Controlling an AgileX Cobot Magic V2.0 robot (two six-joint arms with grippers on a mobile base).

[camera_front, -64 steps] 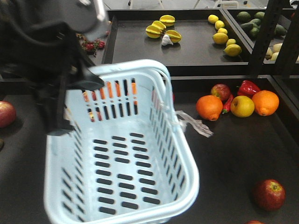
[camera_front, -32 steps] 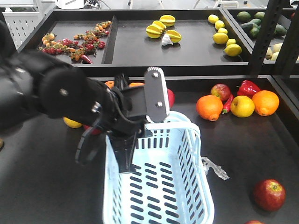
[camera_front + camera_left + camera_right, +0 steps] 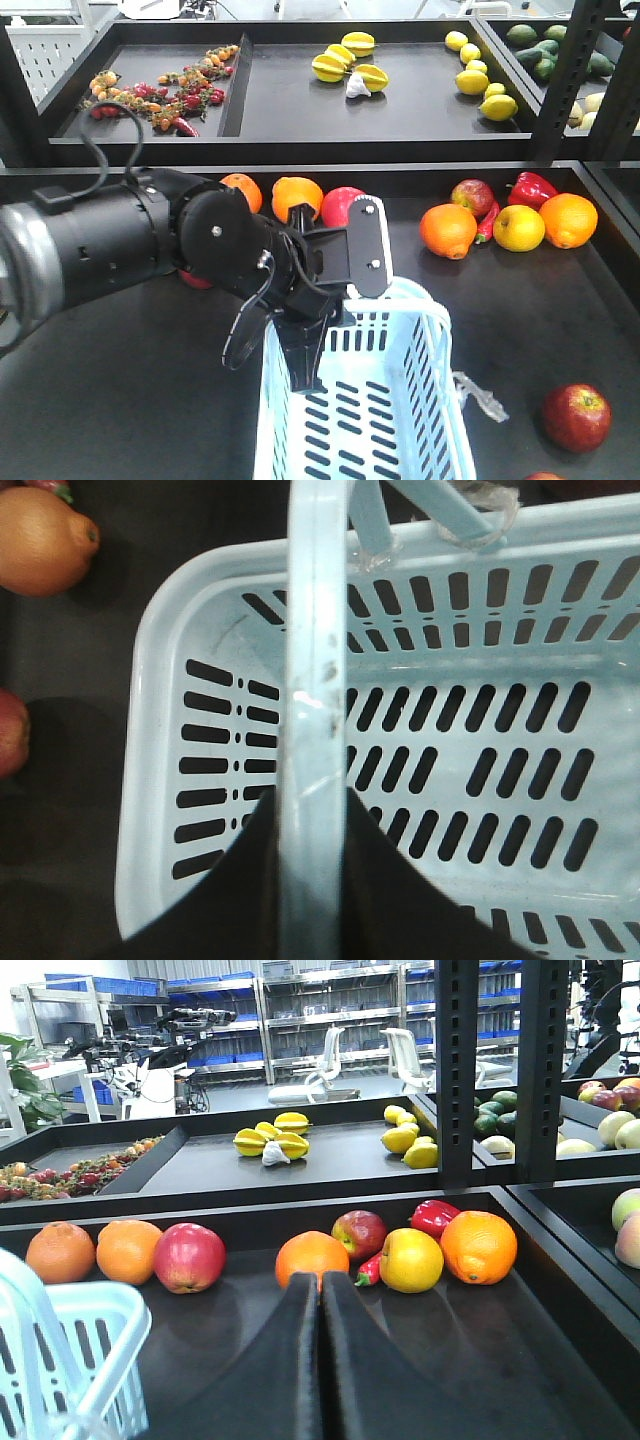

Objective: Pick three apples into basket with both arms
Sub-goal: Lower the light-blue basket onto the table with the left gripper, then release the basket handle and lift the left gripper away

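While the left gripper is clamped on the basket handle, one finger each side of the bar, I read this step as parking the basket, not picking yet. Basket is empty. I can't tell from the front view whether its bottom is on the tray. I'd come down slow, wrist level, land it flat on bare tray within reach of both arms, and only then release, since a thin handle in a narrow grip can swing or slip. Mind the plastic scrap hanging off the right rim. Nearest target is the front apple, on the tray right of the basket and not touching it. A second red top at the bottom edge is too cropped to call. Right gripper is closed on nothing, fingers pressed together, low over the tray, and must open before any approach. Dead ahead of it is an orange, not a target. The streaked apple sits just behind and right of that orange. The red apple is off to the left of the fingers, just beside a pair of oranges. Fruit on the upper shelf beyond is not my concern.
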